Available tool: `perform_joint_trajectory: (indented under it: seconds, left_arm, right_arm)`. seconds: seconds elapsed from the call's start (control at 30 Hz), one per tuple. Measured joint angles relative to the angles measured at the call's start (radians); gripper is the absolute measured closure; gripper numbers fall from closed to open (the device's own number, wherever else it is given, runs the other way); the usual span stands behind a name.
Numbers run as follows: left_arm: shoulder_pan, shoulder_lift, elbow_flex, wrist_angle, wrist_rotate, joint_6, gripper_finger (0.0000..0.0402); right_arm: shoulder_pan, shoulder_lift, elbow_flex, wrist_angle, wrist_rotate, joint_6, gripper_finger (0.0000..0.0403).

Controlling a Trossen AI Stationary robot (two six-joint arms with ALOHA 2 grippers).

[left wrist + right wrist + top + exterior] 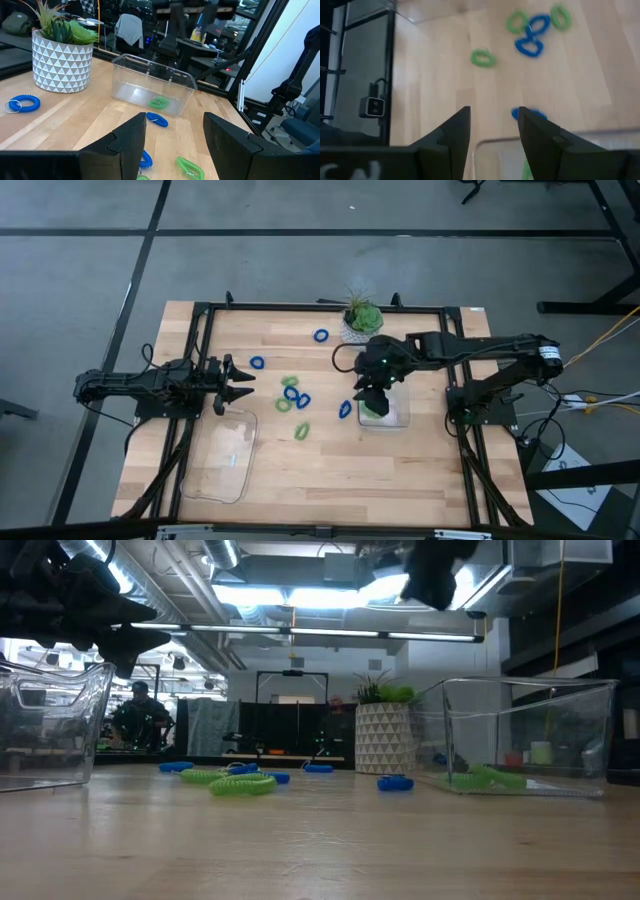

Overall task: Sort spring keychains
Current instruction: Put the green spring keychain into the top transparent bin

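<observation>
Spring keychains lie loose in the middle of the wooden table: blue ones (320,335) (257,363) (345,409) and green ones (289,382) (301,430), with a mixed cluster (295,397). One green keychain (159,102) lies in the small clear tray (395,418). My right gripper (374,395) hangs open above that tray, nothing between its fingers (492,130). A blue keychain (530,114) lies just outside the tray's rim. My left gripper (235,380) is open and empty, level above the table left of the cluster (172,140).
A larger clear tray (225,455) sits near the table's left near side, below my left gripper. A potted plant in a white patterned pot (360,320) stands at the far edge, close behind the small tray. Bare wood lies along the near edge.
</observation>
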Motion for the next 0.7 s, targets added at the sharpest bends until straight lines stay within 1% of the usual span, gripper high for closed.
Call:
perform_joint_trajectory:
  seconds: [0.17, 0.3, 0.5, 0.7]
  left_arm:
    - [0.000, 0.000, 0.000, 0.000, 0.000, 0.000, 0.0208]
    - [0.000, 0.000, 0.000, 0.000, 0.000, 0.000, 0.0208]
    - [0.000, 0.000, 0.000, 0.000, 0.000, 0.000, 0.0208]
    - [0.000, 0.000, 0.000, 0.000, 0.000, 0.000, 0.0208]
  right_arm:
    - [0.051, 0.036, 0.074, 0.005, 0.024, -0.010, 0.0240]
    - [0.091, 0.082, 0.106, 0.011, 0.035, -0.028, 0.0240]
    - [0.136, 0.170, 0.139, 0.010, 0.034, -0.040, 0.0240]
    - [0.168, 0.268, 0.182, 0.010, 0.021, -0.091, 0.0240]
